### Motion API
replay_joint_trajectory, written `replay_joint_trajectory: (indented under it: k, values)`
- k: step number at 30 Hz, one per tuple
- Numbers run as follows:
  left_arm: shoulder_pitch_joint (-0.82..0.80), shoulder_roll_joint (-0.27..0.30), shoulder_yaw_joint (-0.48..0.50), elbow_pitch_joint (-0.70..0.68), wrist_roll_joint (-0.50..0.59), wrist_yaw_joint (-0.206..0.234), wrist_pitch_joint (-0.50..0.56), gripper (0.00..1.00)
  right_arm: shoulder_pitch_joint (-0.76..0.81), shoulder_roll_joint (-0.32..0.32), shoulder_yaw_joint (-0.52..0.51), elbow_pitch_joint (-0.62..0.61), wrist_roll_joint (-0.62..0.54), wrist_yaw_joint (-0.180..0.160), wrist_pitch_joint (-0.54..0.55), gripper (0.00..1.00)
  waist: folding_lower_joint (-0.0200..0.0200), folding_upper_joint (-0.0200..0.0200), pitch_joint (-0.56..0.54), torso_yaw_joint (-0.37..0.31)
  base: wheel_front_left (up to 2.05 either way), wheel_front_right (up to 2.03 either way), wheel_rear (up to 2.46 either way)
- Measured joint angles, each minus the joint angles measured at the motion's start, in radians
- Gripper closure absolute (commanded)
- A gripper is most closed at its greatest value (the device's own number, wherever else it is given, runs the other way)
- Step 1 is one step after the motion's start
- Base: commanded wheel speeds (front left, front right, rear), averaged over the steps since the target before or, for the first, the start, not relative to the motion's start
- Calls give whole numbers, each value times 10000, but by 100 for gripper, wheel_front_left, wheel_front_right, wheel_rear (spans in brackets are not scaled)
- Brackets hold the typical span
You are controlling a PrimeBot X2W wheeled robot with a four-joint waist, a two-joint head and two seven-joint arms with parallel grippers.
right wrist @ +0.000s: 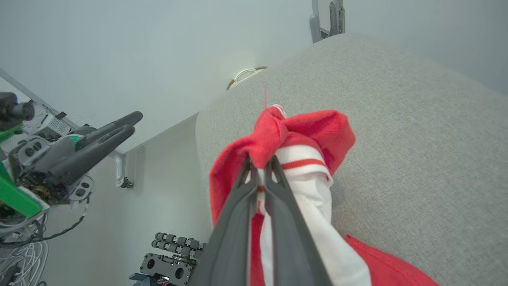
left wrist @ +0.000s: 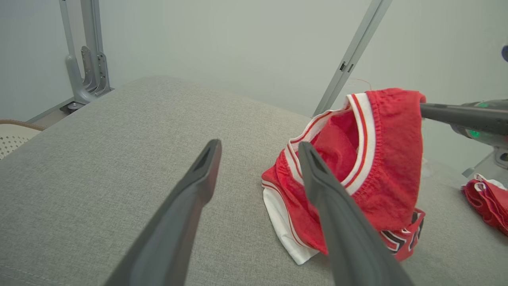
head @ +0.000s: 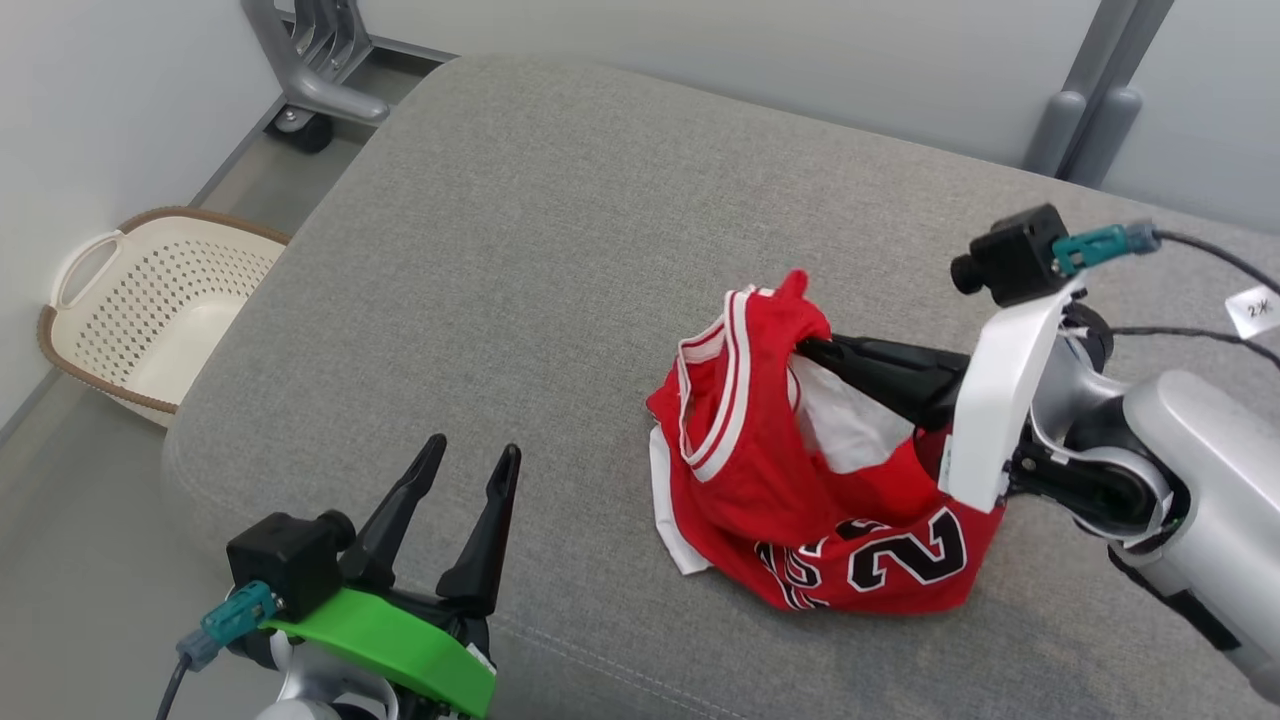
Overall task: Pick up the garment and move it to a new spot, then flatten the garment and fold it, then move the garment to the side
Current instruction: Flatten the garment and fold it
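Note:
A red jersey with white trim and black numbers [head: 800, 470] lies bunched on the grey cushioned surface [head: 560, 250], one edge lifted. My right gripper [head: 806, 349] is shut on that raised edge, its fingers [right wrist: 260, 174] pinching red and white cloth [right wrist: 301, 135]. My left gripper [head: 470, 465] stands open near the front edge, well left of the jersey and touching nothing. In the left wrist view its right finger stands in front of the jersey [left wrist: 377, 159], which hangs from the right gripper's dark finger [left wrist: 456, 113].
A cream perforated laundry basket [head: 150, 300] sits on the floor at the left. A grey wheeled frame [head: 320, 70] stands at the back left, and grey posts [head: 1090, 100] at the back right. Another red cloth [left wrist: 488, 202] lies at the right edge of the left wrist view.

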Motion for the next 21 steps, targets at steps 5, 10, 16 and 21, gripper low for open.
replay_joint_trajectory:
  k: [5, 10, 16, 21]
  values:
    - [53, -19, -27, 6, -19, 0, -23, 0, -1122, -291, 42, -763, 322, 0, 1158, 100, 0, 0, -199, -121, 0, 0, 0]
    - [53, -46, -155, -19, -19, -33, -65, 0, -2438, -407, 2, -1087, 911, -6, 2778, 100, 0, 0, -292, -191, 0, 0, 0]
    - [33, -303, -307, -173, -19, -121, -159, 0, -4097, -621, -4, -1089, 1453, -623, 4867, 100, 1, 0, -318, -198, 0, 0, 0]
    - [-86, -359, -481, -234, 29, -169, -161, 0, -5526, -702, -389, -571, 1678, -1499, 6199, 100, 0, 0, -273, -157, 0, 0, 0]
